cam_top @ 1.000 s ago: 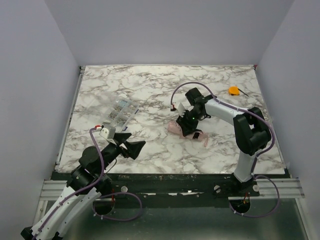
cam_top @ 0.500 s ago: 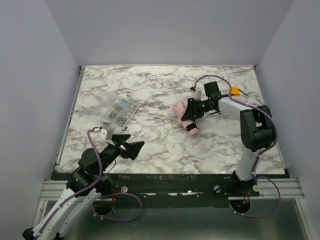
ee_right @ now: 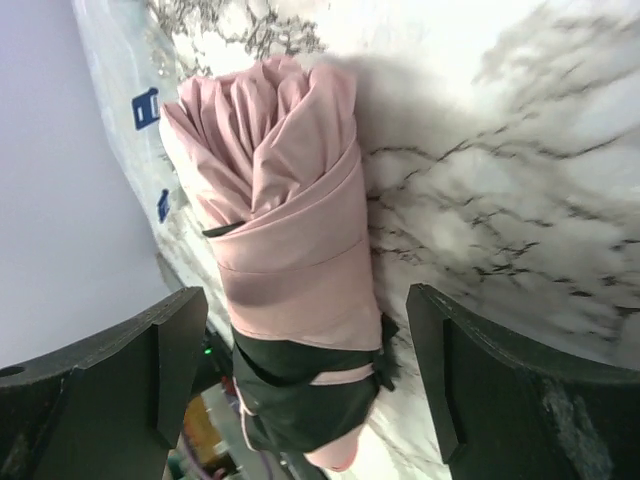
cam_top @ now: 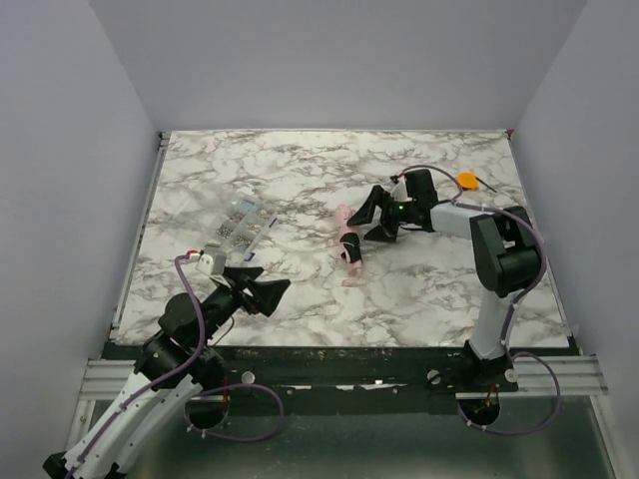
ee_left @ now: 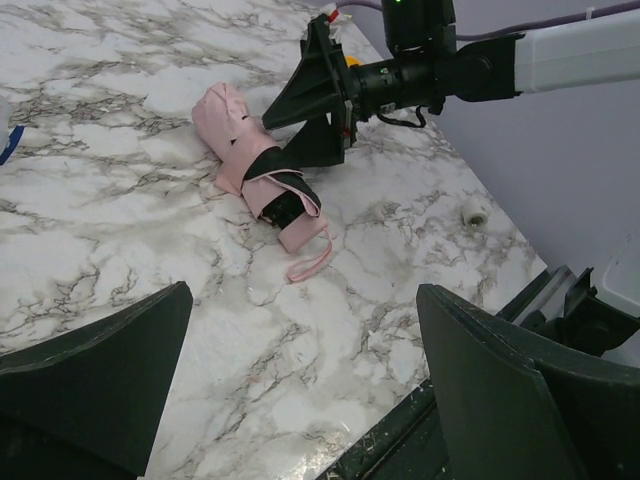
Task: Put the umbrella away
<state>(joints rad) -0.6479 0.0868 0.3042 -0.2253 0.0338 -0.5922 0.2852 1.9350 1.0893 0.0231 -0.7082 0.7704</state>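
The pale pink folded umbrella [cam_top: 349, 244] lies on the marble table, wrapped by a dark band, its pink wrist loop [ee_left: 310, 262] trailing toward the near edge. It also shows in the left wrist view [ee_left: 240, 150] and the right wrist view [ee_right: 290, 250]. My right gripper [cam_top: 371, 218] is open, just right of the umbrella's far end, its jaws spread wider than the bundle and not pressing on it; it also shows in the right wrist view [ee_right: 310, 375]. My left gripper [cam_top: 265, 292] is open and empty near the front edge, well left of the umbrella.
A clear packet of small metal parts [cam_top: 238, 226] lies at the left of the table. A small orange object [cam_top: 466, 181] sits at the far right. The table's front edge [ee_left: 420, 420] is just below my left gripper [ee_left: 300, 390].
The right gripper, earlier shut on the umbrella and holding it up, has opened. The umbrella now lies on the table slightly further left. The left arm has barely moved.
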